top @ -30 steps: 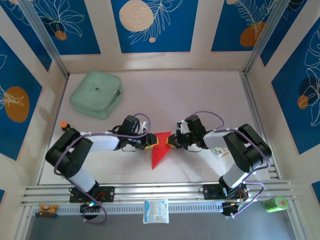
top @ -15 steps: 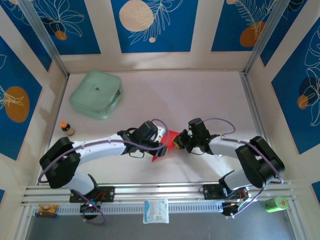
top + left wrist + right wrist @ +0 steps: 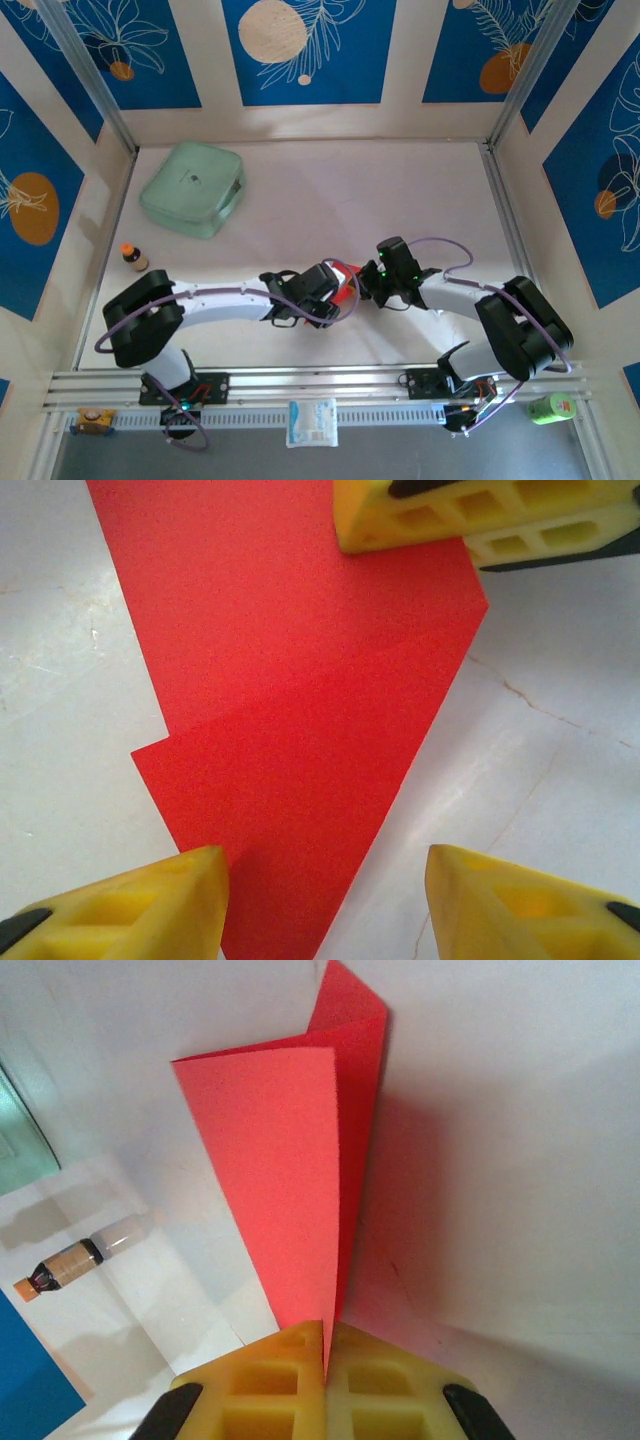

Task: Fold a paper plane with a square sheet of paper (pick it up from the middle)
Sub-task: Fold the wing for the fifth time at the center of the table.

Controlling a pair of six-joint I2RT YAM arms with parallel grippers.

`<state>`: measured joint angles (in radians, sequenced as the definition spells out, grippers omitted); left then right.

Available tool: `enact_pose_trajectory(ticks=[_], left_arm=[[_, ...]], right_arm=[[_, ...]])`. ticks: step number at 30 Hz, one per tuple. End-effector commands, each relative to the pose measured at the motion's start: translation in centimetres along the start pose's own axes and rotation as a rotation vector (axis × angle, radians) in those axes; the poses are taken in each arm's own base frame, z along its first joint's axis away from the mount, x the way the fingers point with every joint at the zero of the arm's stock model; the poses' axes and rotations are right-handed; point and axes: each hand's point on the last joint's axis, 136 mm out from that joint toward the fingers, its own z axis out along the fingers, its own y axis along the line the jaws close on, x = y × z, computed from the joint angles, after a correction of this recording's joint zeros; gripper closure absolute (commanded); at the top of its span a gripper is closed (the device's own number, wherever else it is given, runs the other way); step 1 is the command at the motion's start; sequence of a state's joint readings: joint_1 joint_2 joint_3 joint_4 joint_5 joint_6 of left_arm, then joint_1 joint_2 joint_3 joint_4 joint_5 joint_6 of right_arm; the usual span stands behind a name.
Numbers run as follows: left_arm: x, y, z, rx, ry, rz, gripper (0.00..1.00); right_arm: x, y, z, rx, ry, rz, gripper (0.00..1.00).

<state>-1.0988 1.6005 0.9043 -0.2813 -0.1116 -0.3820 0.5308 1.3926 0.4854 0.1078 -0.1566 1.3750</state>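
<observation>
The square sheet of paper, bright red and folded to a pointed shape, lies on the white table. In the top view only a small red patch shows between the two grippers. My left gripper hovers over the paper's pointed end, open, one finger above the paper and the other above bare table. My right gripper is shut on a raised, doubled edge of the paper. Its yellow fingers show at the top of the left wrist view. In the top view the grippers nearly meet.
A mint-green case lies at the back left. A small bottle stands by the left wall. A white packet rests on the front rail and a green can sits at the front right. Walls close in three sides.
My left arm has reached right across the paper and its jaws have opened wider. The right gripper kept its hold and shifted slightly right. The paper is now mostly covered from above.
</observation>
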Motion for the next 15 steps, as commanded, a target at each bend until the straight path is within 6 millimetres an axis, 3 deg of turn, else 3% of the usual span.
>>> enact_pose_trajectory(ticks=[1,15], left_arm=[[0.11,0.2,0.18,-0.031,-0.003,0.037,0.45],[0.08,0.13,0.2,-0.045,0.007,0.078,0.43]], right_arm=[[0.43,1.06,-0.26,-0.005,0.015,-0.04,1.0],[0.74,1.74,-0.26,-0.026,0.039,-0.062,1.0]])
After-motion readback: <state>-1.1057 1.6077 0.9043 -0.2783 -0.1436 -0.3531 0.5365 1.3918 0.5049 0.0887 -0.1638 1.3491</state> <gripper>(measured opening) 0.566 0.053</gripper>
